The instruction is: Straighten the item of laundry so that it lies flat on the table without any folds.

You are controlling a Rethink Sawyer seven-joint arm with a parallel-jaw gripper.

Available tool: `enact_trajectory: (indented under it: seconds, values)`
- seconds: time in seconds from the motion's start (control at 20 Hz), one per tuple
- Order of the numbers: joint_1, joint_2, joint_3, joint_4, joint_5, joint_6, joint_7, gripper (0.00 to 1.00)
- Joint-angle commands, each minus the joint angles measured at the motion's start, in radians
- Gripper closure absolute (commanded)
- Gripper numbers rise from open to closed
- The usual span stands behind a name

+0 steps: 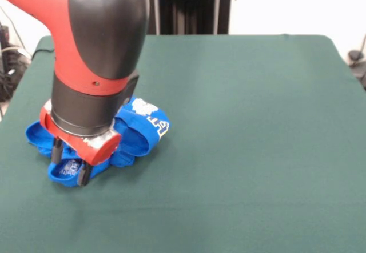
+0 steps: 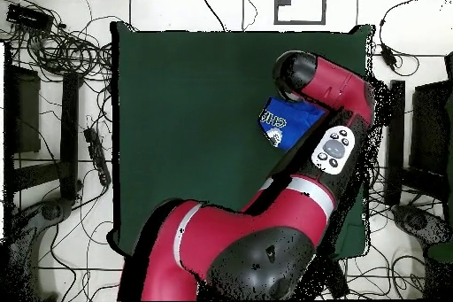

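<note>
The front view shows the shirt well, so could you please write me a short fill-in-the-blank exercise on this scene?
1. The T-shirt under the gripper is bright ____ in colour.
2. The shirt lies ____ rather than flat on the table.
3. The table has a dark ____ cloth top.
4. The lettering printed on the shirt is ____.

Missing words: blue; bunched up; green; white
</note>
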Motion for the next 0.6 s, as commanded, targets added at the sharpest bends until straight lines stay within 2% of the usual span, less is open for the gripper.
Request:
enact_trajectory:
  seconds: [0.05,0.6]
  values:
    - [0.021,0.005,0.087,0.036,0.034,0.058,0.298,0.00]
    - [0.045,-0.005,0.153,0.115,0.075,0.120,0.329,0.00]
